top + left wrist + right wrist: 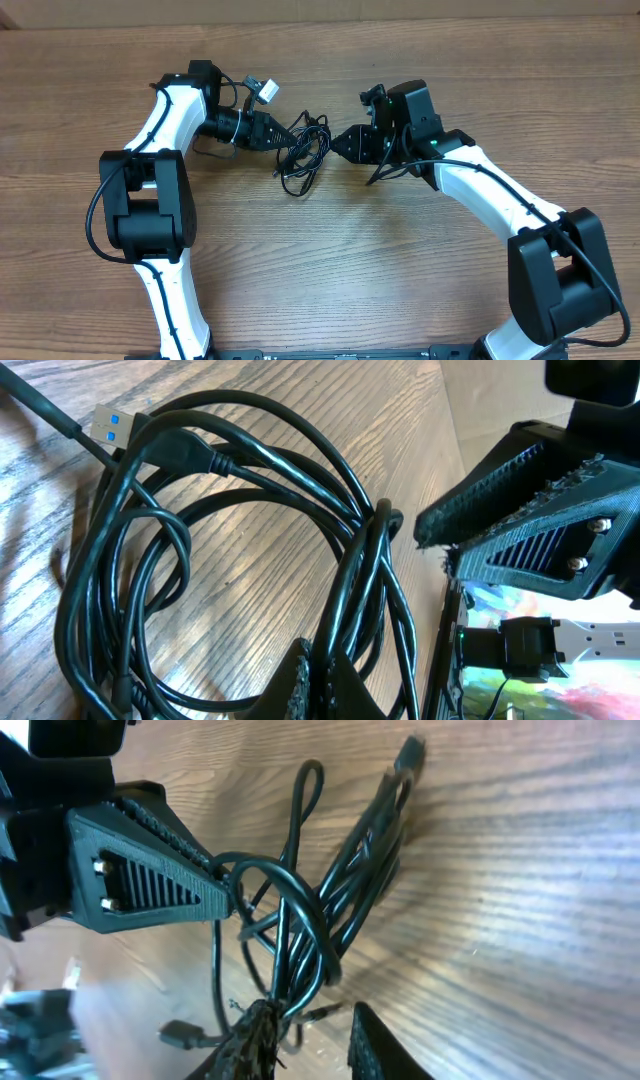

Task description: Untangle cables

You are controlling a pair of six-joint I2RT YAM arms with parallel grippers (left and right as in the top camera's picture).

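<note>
From overhead, the cables (305, 155) hang in a loose black tangle over the table (400, 280), just above its centre. The left gripper (278, 138) meets the tangle from 9 o'clock. The right gripper (338, 143) points at it from 3 o'clock, its tip just beside the outer loops. The two tips face each other across the bundle.

In the left wrist view, the left gripper (312, 660) sits at 6 o'clock with its fingers pressed together, pinching several strands of the cables (230, 510) that rise toward 1 o'clock. Wide loops spread to 9 o'clock. A silver plug (110, 425) with a blue insert lies at 10 o'clock. The right gripper (520, 510) shows at 2 o'clock, near the top of the pinched strands.

In the right wrist view, the right gripper (312, 1012) is at 6 o'clock with its fingers apart and wood visible between them. The cables (320, 900) run down against the finger toward 7 o'clock, not clamped. The left gripper (150, 870) comes in from 9 o'clock, its tip closed on a loop.
</note>
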